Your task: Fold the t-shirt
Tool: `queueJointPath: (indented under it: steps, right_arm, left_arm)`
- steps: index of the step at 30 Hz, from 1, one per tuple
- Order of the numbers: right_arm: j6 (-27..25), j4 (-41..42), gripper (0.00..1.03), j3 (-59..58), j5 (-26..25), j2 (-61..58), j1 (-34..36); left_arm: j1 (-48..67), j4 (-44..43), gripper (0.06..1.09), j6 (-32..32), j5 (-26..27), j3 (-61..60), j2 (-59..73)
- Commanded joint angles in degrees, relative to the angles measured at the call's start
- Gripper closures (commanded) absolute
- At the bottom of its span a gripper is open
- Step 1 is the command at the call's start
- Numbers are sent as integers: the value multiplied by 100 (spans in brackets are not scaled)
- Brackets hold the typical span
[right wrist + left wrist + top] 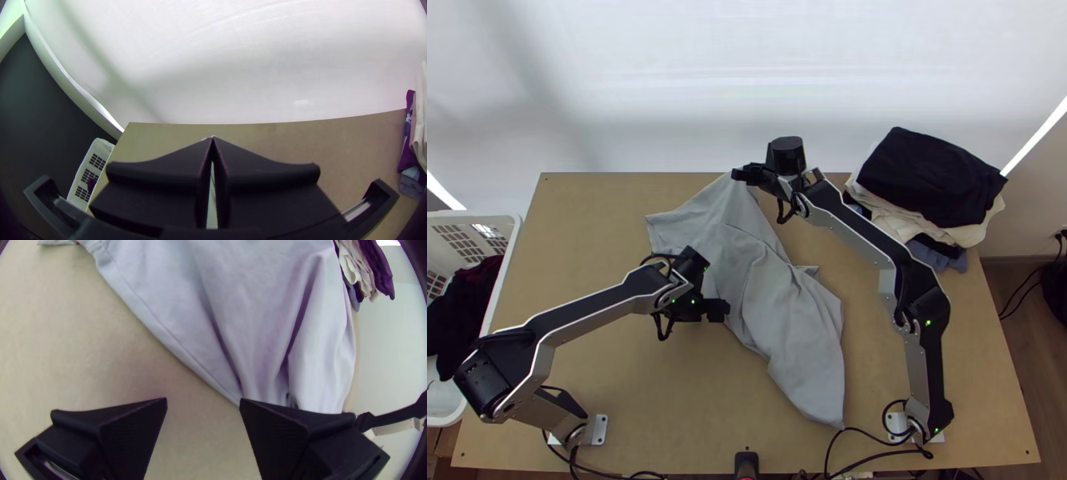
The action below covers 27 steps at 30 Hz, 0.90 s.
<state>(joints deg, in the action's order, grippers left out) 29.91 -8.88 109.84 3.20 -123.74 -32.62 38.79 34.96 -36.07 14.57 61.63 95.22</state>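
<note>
**Grey t-shirt (791, 320) gripped at its far end**

Light wooden worktop (627, 400) before a white backdrop (747, 80); wooden floor (1039, 376) at right. Left, a white basket (479, 216) containing dark clothing (463, 300); far right, a stack of folded clothes (931, 180). The t-shirt lies rumpled across the middle. Right pincer (737, 173): pressed together on the t-shirt. Left pincer (709, 286): spread, beside the cloth.

You have two arms, left arm (587, 308) and right arm (859, 228): angular, silver-grey links, black panels, black joints, tiny green lights. Pale base plates (600, 430) with small dark dots; loose black cables (559, 450). Your left gripper (713, 286) and right gripper (737, 174): matte black, wide wedge-shaped fingers (133, 429), finely ribbed.
</note>
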Motion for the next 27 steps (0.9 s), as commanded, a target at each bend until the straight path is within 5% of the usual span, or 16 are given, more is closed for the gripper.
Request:
queueJointPath:
  steps: [1, 3, 27]
  right_arm:
    - [-91, 133, 100, -200, -65, 281, -86]
    - [-117, 133, 100, -253, -65, 307, -113]
    - [-152, 379, 100, -657, -65, 518, -95]
  left_arm:
    - [-64, -77, 37, -189, 11, 218, 155]
    - [-99, -183, 50, -295, 2, 245, 172]
    - [-231, -235, 50, -93, -42, 412, 585]
